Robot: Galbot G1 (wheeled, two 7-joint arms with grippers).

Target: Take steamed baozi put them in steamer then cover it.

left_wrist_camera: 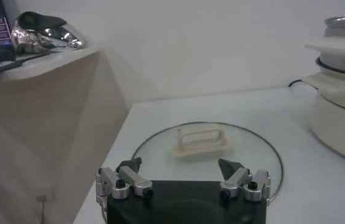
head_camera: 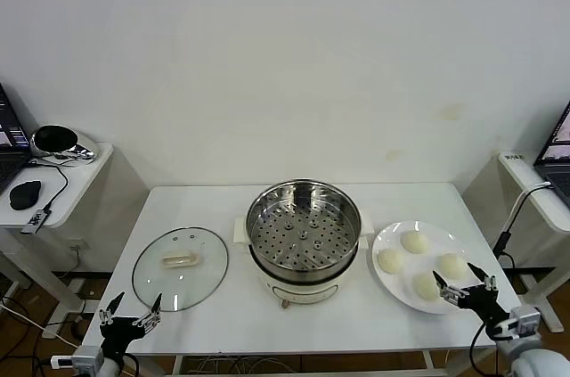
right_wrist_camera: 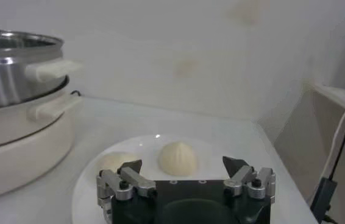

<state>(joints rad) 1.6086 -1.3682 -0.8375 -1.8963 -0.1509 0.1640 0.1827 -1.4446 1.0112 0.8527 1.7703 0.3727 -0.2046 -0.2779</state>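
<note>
Four cream-white buns (head_camera: pixel 415 241) sit together on a round white plate (head_camera: pixel 385 281) at the right side of the white tabletop (head_camera: pixel 205 208), none of them in the steamer (head_camera: pixel 304 225). The steamer — a shiny steel pot with a perforated tray showing inside, on a white base with side handles — stands uncovered at the tabletop's centre, just left of the plate. Its glass lid (head_camera: pixel 180 267), metal-rimmed with a cream oblong handle (head_camera: pixel 178 260), lies flat on the tabletop to the steamer's left, apart from it.

The right hand (head_camera: pixel 464 284) hovers at the near edge of the plate, fingers spread wide and holding nothing; from its wrist camera, two buns (right_wrist_camera: pixel 178 159) show just beyond the fingertips. The left hand (head_camera: pixel 130 315) waits at the near edge of the lid, likewise spread wide and empty — its wrist camera looks across the lid (left_wrist_camera: pixel 209 152) toward the handle (left_wrist_camera: pixel 200 140).

A side table (head_camera: pixel 67 176) at far left carries a computer mouse (head_camera: pixel 25 193) and a shiny dark object (head_camera: pixel 55 140).
</note>
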